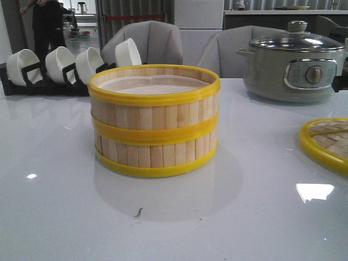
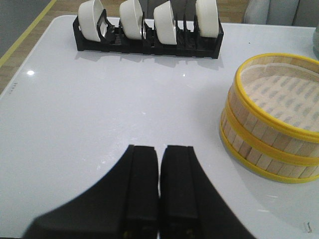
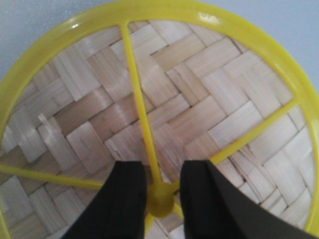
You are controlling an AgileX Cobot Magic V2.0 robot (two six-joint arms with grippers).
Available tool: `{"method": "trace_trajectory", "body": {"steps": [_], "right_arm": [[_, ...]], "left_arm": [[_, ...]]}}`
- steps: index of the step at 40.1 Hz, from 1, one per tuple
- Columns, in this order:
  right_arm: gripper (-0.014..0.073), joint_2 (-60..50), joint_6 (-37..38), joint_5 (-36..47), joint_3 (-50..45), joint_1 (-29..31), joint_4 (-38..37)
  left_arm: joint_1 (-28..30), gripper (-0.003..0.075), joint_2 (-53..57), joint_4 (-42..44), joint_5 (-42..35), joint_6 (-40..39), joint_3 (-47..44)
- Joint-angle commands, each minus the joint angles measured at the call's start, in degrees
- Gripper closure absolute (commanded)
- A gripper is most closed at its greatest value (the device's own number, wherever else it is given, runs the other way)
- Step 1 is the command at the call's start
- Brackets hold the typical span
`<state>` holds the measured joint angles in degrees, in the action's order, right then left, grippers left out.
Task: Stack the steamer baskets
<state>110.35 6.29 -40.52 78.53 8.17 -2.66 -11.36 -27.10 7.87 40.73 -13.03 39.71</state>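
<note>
On the white table [image 1: 54,179], far left, a bowl rack [image 1: 32,76] is sitting; mid-table the steamer baskets [image 1: 155,122] are standing stacked. Only wrist views are showing grippers: the left gripper [image 2: 159,172] pressed together, empty; the right gripper [image 3: 160,186] straddling the lid [image 3: 199,99] knob, contact unclear, the front view cropping that lid.

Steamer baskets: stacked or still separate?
Stacked. The steamer baskets sit one on the other, walls aligned, yellow rims meeting mid-height; top one shows only its pale liner.

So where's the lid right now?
The lid lies flat on the table at the front view's right edge, right of the stacked baskets, with the right gripper over its knob.
</note>
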Motion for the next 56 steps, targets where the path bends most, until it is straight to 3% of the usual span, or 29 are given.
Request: {"method": "trace_trajectory", "body": {"steps": [1, 56], "right_arm": [[0.0277, -2.5, -0.4, 1.1, 1.6, -0.1, -0.6], [0.0277, -5.2, -0.4, -3.6, 1.6, -0.1, 0.0]], "left_arm": [[0.0, 0.0624, -0.3, 0.0, -4.9, -0.5, 1.7], [0.0, 0.0624, -0.3, -0.1, -4.9, -0.5, 1.7]]}}
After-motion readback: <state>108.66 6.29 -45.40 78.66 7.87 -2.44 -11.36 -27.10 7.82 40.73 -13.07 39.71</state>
